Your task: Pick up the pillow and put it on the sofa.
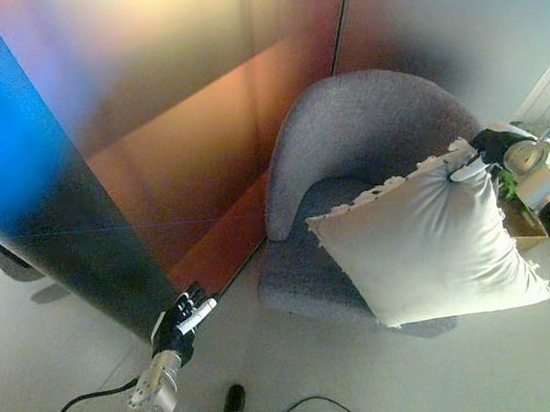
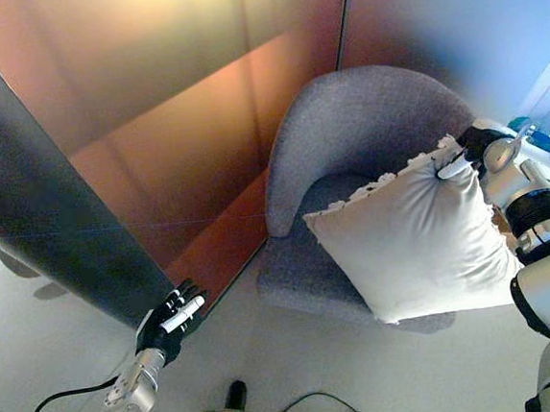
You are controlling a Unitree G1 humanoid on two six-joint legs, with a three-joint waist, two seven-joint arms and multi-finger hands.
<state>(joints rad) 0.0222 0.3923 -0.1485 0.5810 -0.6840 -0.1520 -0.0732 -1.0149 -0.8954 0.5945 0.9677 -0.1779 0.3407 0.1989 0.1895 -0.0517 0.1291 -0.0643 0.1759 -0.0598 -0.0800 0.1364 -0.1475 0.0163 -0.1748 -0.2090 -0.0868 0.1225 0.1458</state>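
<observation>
The right robot hand (image 2: 469,148) pinches the top corner of the white pillow (image 2: 415,239), fingers curled into the frilled edge. The pillow hangs tilted over the seat of the grey sofa (image 2: 365,131), its lower corner past the seat's front edge. The left robot hand (image 2: 172,317) hangs low beside the wall panel (image 2: 151,111), fingers relaxed and holding nothing.

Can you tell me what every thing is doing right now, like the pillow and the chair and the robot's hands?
pillow: held up by one top corner, hanging in front of the sofa seat.
sofa: grey, upright, seat mostly bare.
right hand: fingers pinched on the pillow's corner.
left hand: low by the wall, holding nothing, fingers relaxed.
</observation>
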